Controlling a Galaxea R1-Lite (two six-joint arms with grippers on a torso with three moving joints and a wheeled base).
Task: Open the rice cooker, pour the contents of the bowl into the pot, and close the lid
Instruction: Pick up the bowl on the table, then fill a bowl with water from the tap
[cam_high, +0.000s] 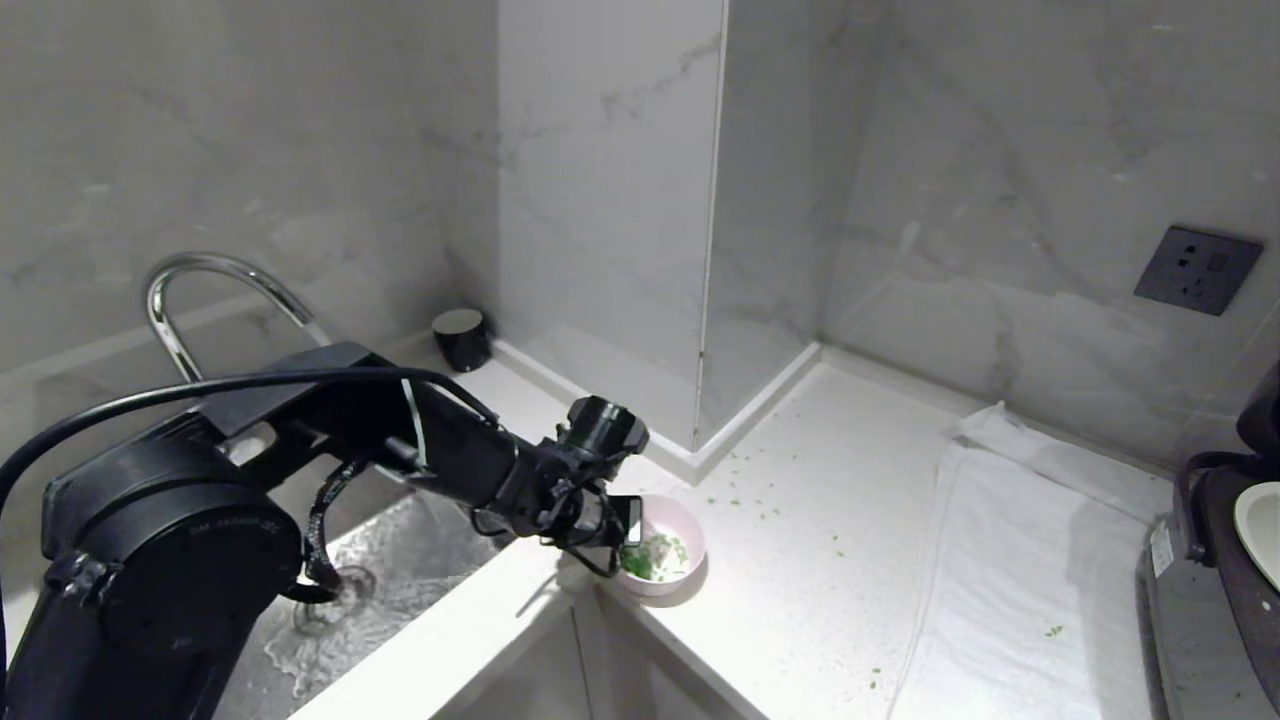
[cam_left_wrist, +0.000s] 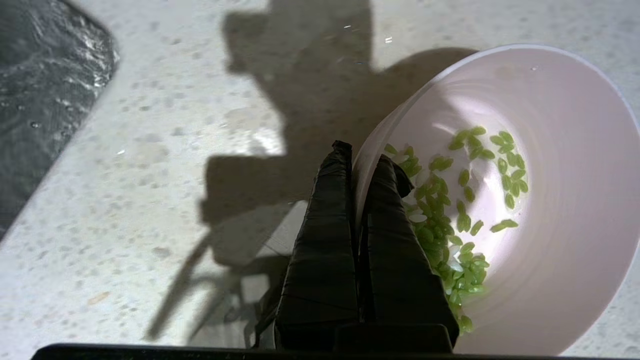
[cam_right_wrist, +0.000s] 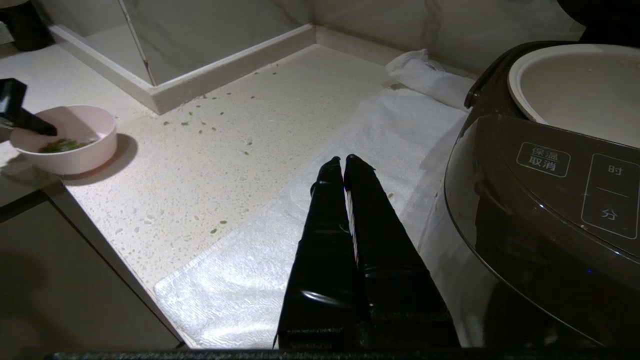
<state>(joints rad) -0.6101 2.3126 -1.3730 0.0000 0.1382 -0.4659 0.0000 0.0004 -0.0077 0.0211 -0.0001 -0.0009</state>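
Bowl (cam_high: 668, 548) rim in left hand (cam_high: 632, 522)

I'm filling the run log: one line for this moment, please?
left gripper: shut on bowl rim, green contents inside | right gripper: shut, idle above towel | rice cooker: open, pot empty

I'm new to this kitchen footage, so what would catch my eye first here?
First, the left tool pinching the rim of the pink bowl, which stands near the counter's edge beside the sink and holds green bits. Next, the open cooker at the right, its white pot bare. Stray green bits dot the counter between them.
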